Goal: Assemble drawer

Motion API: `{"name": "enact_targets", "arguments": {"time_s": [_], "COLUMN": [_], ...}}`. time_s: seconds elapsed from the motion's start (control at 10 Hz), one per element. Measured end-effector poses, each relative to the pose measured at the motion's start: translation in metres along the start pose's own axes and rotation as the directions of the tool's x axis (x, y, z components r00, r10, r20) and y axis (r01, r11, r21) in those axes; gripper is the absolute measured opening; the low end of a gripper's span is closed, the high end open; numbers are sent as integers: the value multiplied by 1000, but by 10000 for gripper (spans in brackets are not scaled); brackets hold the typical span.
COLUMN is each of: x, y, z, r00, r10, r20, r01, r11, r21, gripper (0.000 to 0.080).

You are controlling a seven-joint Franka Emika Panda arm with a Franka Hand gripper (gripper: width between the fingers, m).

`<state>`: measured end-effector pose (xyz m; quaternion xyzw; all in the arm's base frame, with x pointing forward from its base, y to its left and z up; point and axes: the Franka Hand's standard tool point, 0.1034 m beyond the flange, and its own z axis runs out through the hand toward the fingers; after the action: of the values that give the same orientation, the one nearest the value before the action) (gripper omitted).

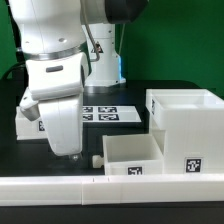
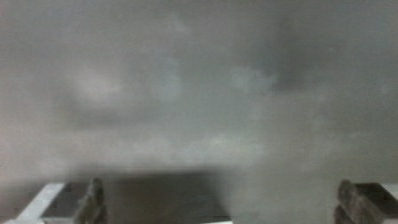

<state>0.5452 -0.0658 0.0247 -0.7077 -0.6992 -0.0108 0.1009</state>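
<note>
The drawer's white open casing [image 1: 186, 122] stands at the exterior view's right, with a square tag on its front. One small white tray [image 1: 132, 152], with a round knob [image 1: 96, 160] and a tag, sits just left of it. A second tray [image 1: 28, 120] is partly hidden behind the arm at the left. My gripper [image 1: 70, 156] hangs low over the black table, just left of the first tray's knob and apart from it. In the wrist view the fingers [image 2: 80, 200] stand wide apart and the gripper [image 2: 222, 205] holds nothing. That view is blurred grey.
The marker board [image 1: 105, 113] lies flat on the table behind the gripper. A long low white border wall [image 1: 110, 190] runs along the near edge. The arm's bulky white body [image 1: 55, 70] fills the left of the exterior view.
</note>
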Motion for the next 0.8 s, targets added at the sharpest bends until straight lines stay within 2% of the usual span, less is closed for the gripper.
{"name": "enact_targets", "arguments": {"time_s": [0.3, 0.6, 0.8], "x": [5, 29, 38], "y": [0, 0, 1], "z": [2, 8, 9], "r00": [1000, 1000, 1000], "r10": [-10, -16, 27], "r20": [-1, 4, 2], "r01": [10, 16, -27], "r11": [1000, 1000, 1000], "r21": [-8, -6, 0], "gripper": [648, 648, 648]}}
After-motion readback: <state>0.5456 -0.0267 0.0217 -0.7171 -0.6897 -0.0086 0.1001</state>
